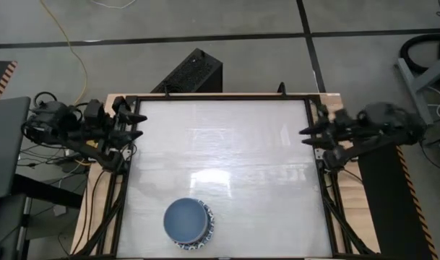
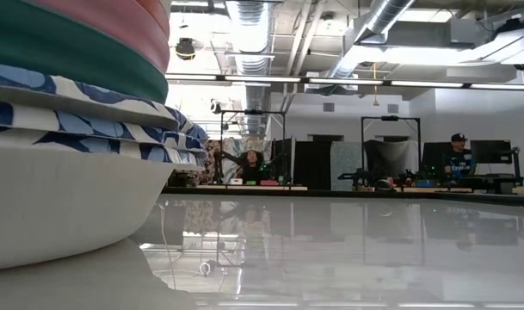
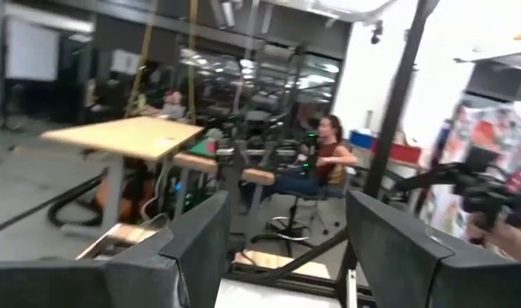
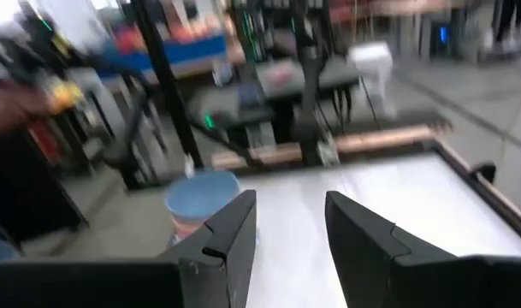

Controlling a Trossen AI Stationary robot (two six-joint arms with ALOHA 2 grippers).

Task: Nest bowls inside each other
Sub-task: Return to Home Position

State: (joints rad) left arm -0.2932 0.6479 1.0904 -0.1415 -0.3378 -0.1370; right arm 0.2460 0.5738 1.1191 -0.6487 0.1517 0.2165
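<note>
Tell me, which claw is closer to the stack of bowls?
The left claw. It waits at the left edge of the table, with the stack of bowls toward that side. The right claw sits at the opposite edge, farther across the table.

Robotics lab — exposed ceiling ducts [image 2: 249, 34], workbenches [image 3: 127, 135], seated person [image 3: 324, 158]

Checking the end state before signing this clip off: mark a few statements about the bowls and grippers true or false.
1. All bowls in view form one stack. True.
2. The top bowl is red. False: the top bowl is blue.
3. The left gripper holds a bowl. False: the left gripper is open and empty, at the left edge of the table.
4. The right gripper is open, at the table's right edge. True.
</note>
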